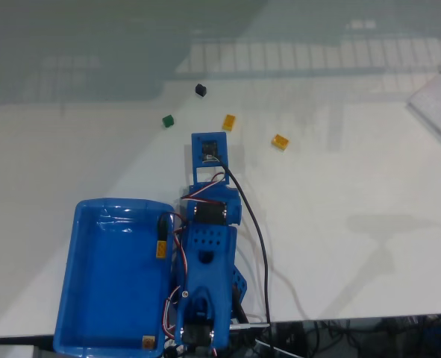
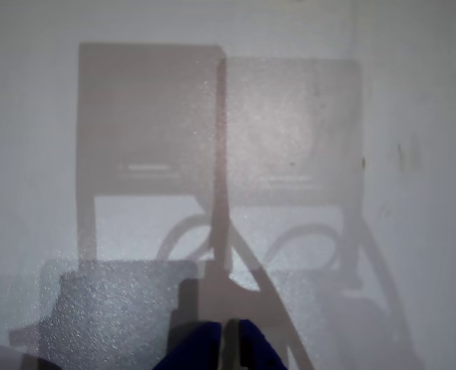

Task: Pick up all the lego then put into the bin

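Note:
Four tiny lego bricks lie on the white table in the fixed view: a black lego (image 1: 200, 89) farthest back, a dark green lego (image 1: 167, 121), and two yellow-orange ones, one lego (image 1: 228, 122) just beyond the arm's head and the other lego (image 1: 280, 142) to its right. The bright blue bin (image 1: 78, 224) sits at the lower left beside the arm's base, with a yellow brick visible inside at the lower right corner. The blue arm (image 1: 205, 246) reaches up the picture, its wrist mount (image 1: 209, 151) short of the bricks. In the wrist view my gripper (image 2: 228, 351) pokes in at the bottom edge, shut and holding nothing, over bare table.
A white sheet or pad (image 1: 440, 104) lies at the right edge. A black cable (image 1: 259, 246) runs down from the arm's head to the table's front edge (image 1: 354, 321). Shadows of the arm fall across the table in the wrist view.

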### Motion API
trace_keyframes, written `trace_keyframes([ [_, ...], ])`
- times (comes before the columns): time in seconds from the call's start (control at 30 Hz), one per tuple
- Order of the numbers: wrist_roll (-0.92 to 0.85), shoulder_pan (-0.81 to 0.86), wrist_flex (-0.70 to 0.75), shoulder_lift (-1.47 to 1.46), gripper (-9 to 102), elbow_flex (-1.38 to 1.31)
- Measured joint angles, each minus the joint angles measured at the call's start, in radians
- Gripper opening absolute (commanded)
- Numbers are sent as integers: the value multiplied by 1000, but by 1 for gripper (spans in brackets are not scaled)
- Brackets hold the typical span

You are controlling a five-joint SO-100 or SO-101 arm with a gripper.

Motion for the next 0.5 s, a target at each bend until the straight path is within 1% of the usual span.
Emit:
trace_keyframes([
  [0.2,0,0,0,0,1,0],
  [0.23,0,0,0,0,6,0],
  [0.27,0,-3,0,5,14,0],
  [0.3,-2,-8,0,6,25,0],
  [0.33,-5,-9,-2,6,32,0],
  [0.37,-6,-9,-20,6,37,0],
  [0.5,12,-35,-190,6,38,0],
])
